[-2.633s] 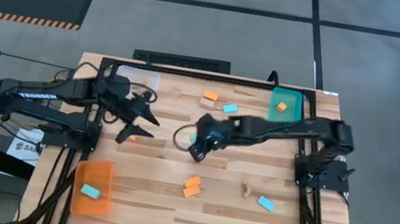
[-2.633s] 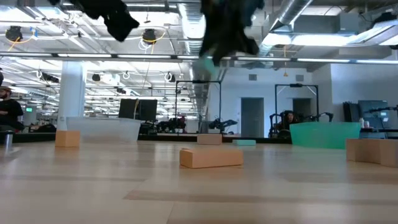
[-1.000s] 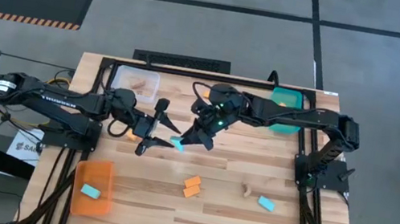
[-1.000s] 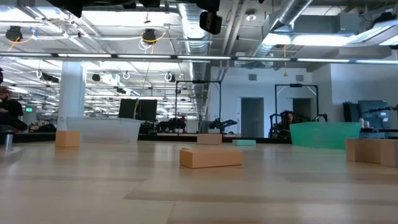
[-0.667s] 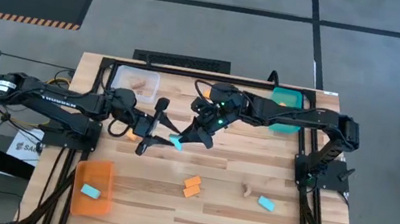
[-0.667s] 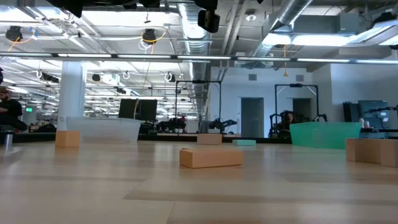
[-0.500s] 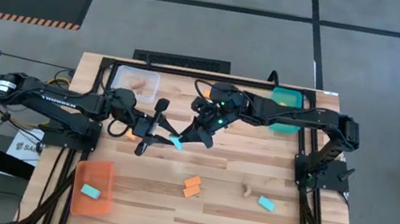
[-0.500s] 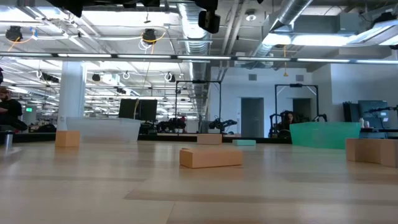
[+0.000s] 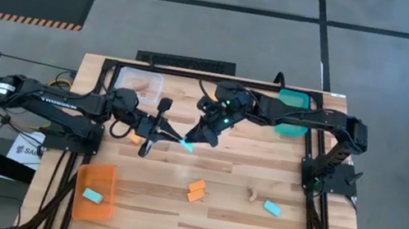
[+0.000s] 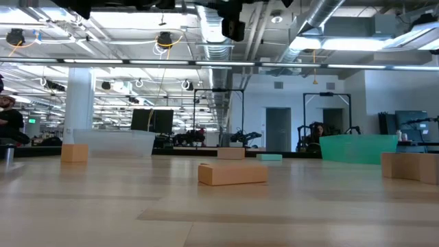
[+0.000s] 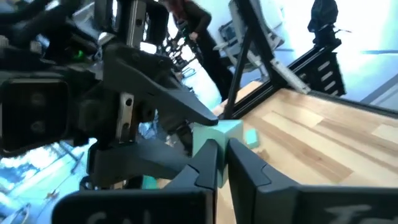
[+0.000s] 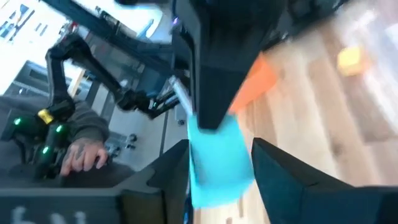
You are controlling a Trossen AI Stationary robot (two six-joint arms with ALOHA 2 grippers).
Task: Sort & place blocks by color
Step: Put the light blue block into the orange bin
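The light blue block (image 9: 185, 144) hung in mid-air over the middle of the counter (image 9: 220, 217), caught between the two arms. The left end effector (image 9: 174, 137) had it pinched tight at the fingertips; in the left wrist view the block (image 11: 214, 140) sat clamped between those two dark fingers (image 11: 208, 163). The right end effector (image 9: 199, 137) was right there at the other side of the block, its fingers standing apart on either side of it, as the right wrist view showed (image 12: 217, 163).

Down on the counter, a pair of orange blocks (image 9: 195, 189) lay touching each other toward the near side, with another light blue block (image 9: 271, 208) off to their right. The orange tray (image 9: 95, 191) sat at the near left corner with a light blue block (image 9: 93, 195) inside it. The clear tray (image 9: 139, 81) at the far left held tan pieces (image 9: 140, 82), and the teal tray (image 9: 292, 113) at the far right was partly hidden under the right arm. An orange block (image 9: 134, 139) peeked out just beneath the left arm.
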